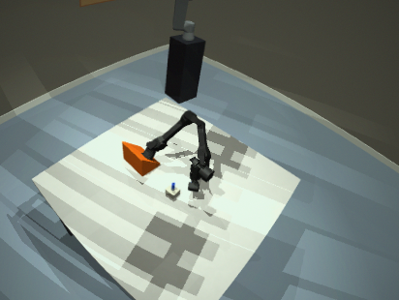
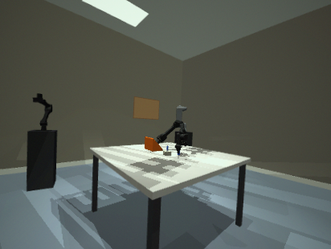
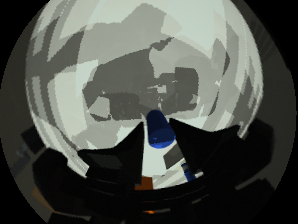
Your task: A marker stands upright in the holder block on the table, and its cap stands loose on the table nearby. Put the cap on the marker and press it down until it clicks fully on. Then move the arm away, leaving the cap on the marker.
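Marker (image 1: 173,186) (image 2: 167,148) (image 3: 188,172) upright in holder block (image 1: 171,195) (image 2: 167,153), cap (image 2: 178,153) (image 3: 160,130) near block.

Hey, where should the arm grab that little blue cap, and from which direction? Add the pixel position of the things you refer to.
I'd come from above and pinch the cap (image 2: 178,154) (image 3: 160,131) by opposite sides of its upper wall. It stands upright and looks round and slim, so the jaws can likely straddle it, and a high hold should keep its lower end free to go over the upright marker (image 1: 173,186) (image 2: 167,148) (image 3: 188,173).
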You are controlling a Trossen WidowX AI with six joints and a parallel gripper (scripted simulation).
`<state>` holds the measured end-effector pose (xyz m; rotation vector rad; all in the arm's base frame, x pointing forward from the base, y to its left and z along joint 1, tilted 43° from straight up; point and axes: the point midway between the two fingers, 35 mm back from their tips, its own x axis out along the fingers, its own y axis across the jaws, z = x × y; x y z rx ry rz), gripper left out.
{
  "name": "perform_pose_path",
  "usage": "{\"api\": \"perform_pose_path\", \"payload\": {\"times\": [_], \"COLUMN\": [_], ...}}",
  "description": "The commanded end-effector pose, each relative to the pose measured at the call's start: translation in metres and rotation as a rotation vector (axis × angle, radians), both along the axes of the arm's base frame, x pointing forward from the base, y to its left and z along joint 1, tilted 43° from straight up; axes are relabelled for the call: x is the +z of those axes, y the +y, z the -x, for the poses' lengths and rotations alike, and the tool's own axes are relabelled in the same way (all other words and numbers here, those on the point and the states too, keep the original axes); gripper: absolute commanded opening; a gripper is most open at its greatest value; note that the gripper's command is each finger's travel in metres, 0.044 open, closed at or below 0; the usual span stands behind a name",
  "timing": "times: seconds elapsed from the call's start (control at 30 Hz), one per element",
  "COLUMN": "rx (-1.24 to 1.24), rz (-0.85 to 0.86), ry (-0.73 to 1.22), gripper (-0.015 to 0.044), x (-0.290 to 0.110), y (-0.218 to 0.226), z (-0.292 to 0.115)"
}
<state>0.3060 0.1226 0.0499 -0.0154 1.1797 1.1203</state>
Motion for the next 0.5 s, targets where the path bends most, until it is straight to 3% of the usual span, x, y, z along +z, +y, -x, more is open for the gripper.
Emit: {"api": "perform_pose_path", "payload": {"times": [0.0, 0.23, 0.33, 0.47], "rx": [-0.004, -0.004, -0.03, -0.03], "rz": [-0.003, -0.003, 0.009, 0.012], "ry": [0.008, 0.008, 0.001, 0.0], "gripper": [0.0113, 0.0066, 0.0, 0.0], "x": [-0.002, -0.002, 0.001, 0.008], "y": [0.001, 0.001, -0.004, -0.011], "z": [0.0, 0.0, -0.005, -0.006]}}
